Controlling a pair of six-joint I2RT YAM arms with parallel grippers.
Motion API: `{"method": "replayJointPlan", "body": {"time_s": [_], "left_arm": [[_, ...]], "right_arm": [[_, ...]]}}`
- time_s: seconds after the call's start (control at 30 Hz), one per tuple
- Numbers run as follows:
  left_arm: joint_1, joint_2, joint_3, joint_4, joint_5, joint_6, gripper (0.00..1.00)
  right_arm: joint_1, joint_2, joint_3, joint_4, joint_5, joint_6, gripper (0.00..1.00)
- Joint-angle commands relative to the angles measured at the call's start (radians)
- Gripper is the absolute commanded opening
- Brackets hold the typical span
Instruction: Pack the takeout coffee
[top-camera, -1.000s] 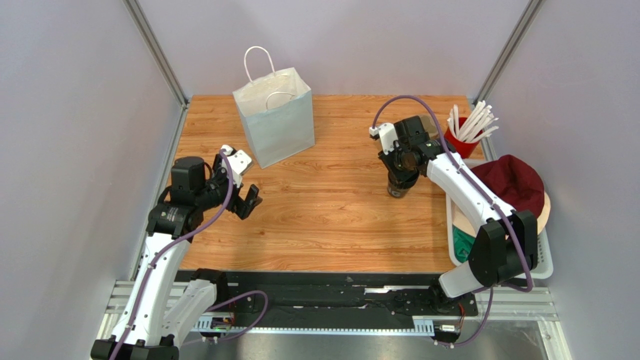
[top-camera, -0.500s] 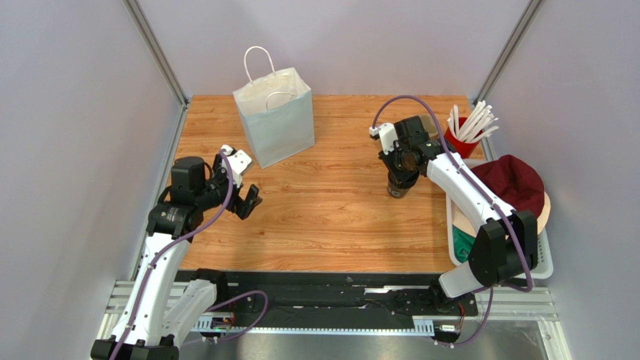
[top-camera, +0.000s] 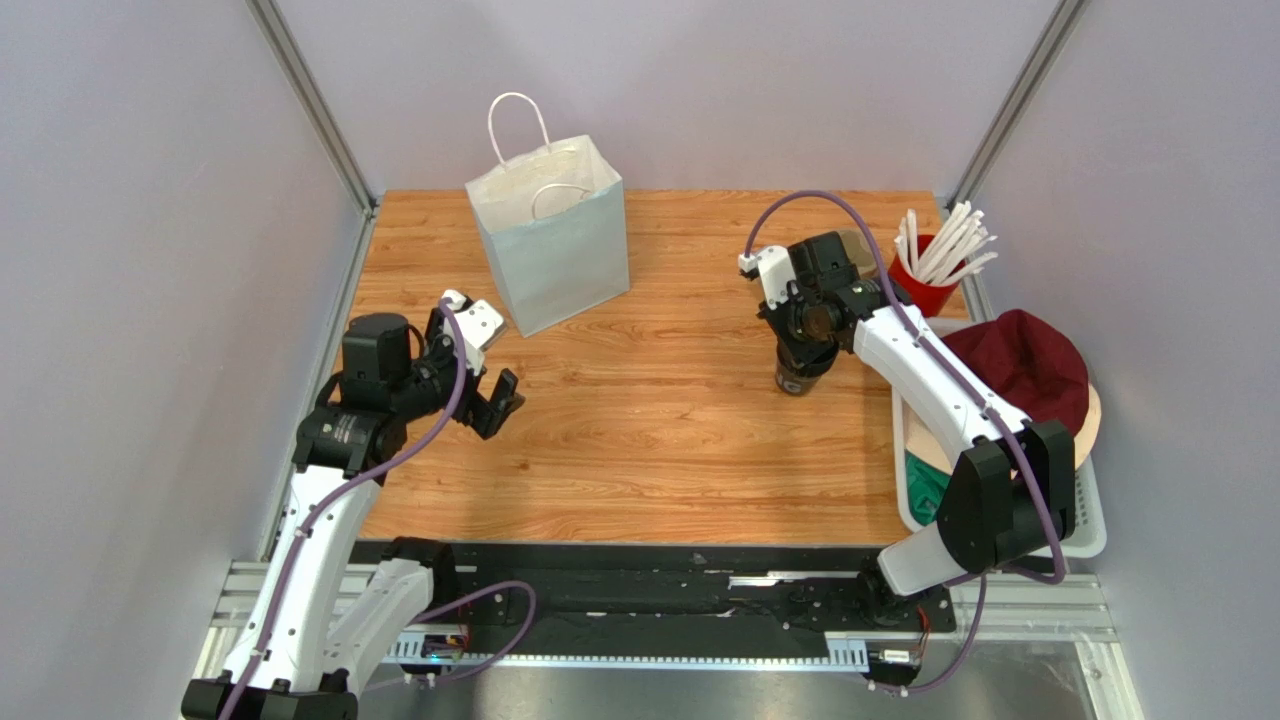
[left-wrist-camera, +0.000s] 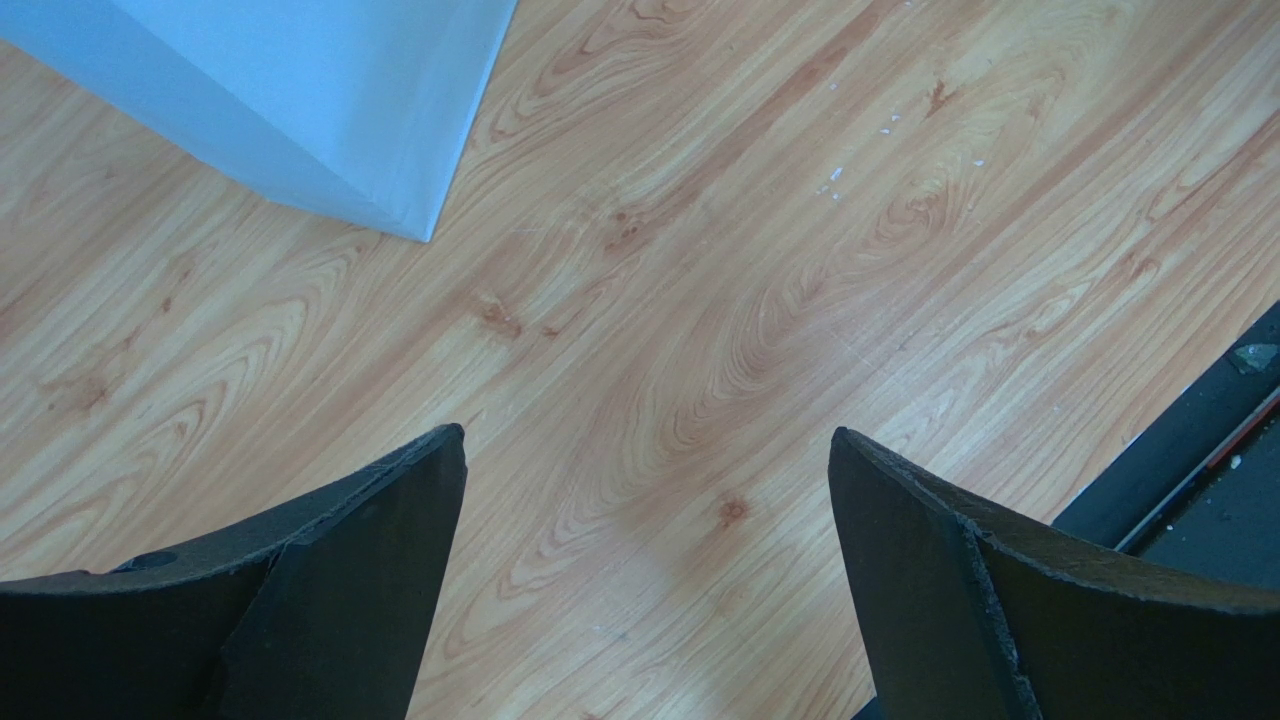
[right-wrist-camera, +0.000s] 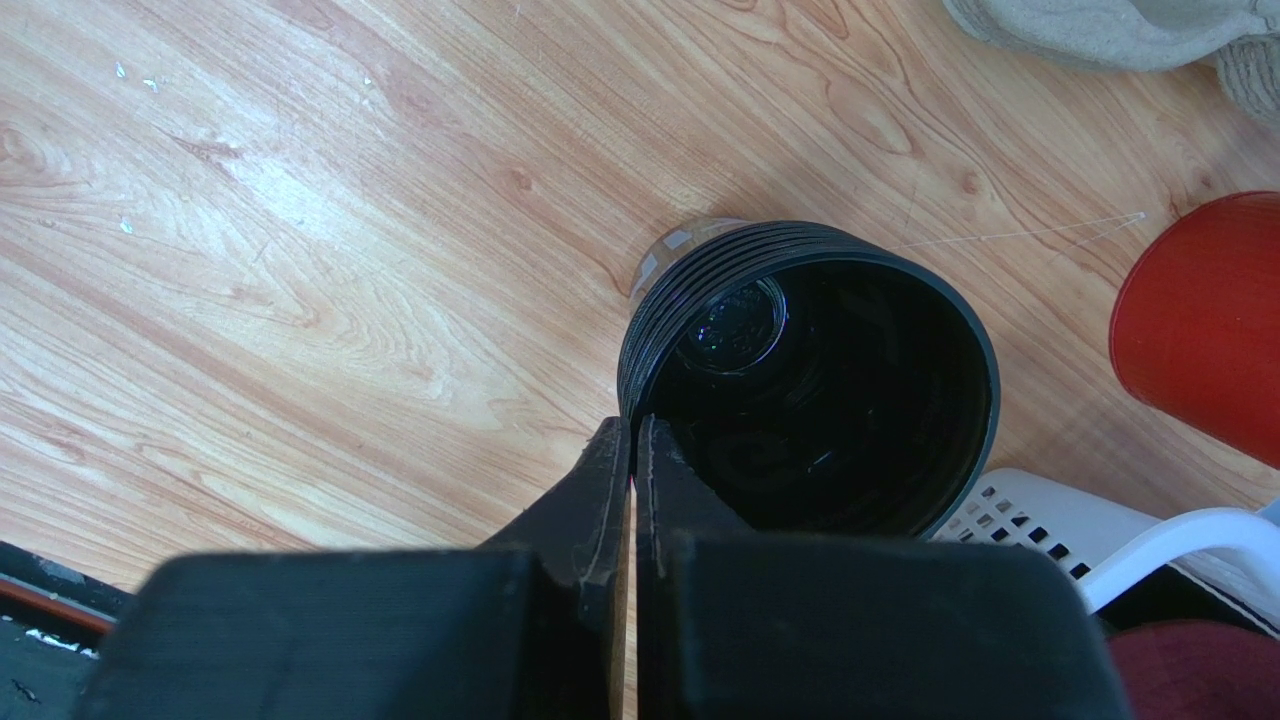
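Observation:
The takeout coffee (right-wrist-camera: 842, 405), a small black ribbed cup with its mouth open, stands upright on the wooden table at the right (top-camera: 795, 375). My right gripper (right-wrist-camera: 634, 428) comes down on it from above (top-camera: 804, 338) and is shut on the cup's near rim, one finger inside the wall and one outside. My left gripper (left-wrist-camera: 646, 443) hangs open over bare wood at the left (top-camera: 496, 405), with nothing between its fingers. The pale blue paper bag (top-camera: 553, 240) stands open at the back left, its corner showing in the left wrist view (left-wrist-camera: 301, 90).
A red cup of white straws (top-camera: 932, 270) stands at the back right, close to the coffee (right-wrist-camera: 1202, 323). A white basket (top-camera: 1085, 525) holding a dark red cap (top-camera: 1029, 368) sits along the right edge, its rim just to the right of the cup (right-wrist-camera: 1052, 503).

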Motion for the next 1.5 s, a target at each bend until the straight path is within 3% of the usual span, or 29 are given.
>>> {"method": "replayJointPlan", "body": {"time_s": [0.0,0.83,1.47], "left_arm": [[0.001,-0.001,0.001,0.023,0.024,0.008,0.99],[0.001,-0.001,0.001,0.023,0.024,0.008,0.99],[0.001,-0.001,0.002,0.026,0.022,0.006,0.99]], "right_arm": [[-0.004,-0.016,0.013,0.009,0.010,0.011,0.00],[-0.002,-0.091,0.006,0.044,0.048,0.009,0.00],[0.065,-0.116,0.139,-0.026,0.180,-0.002,0.00]]}}
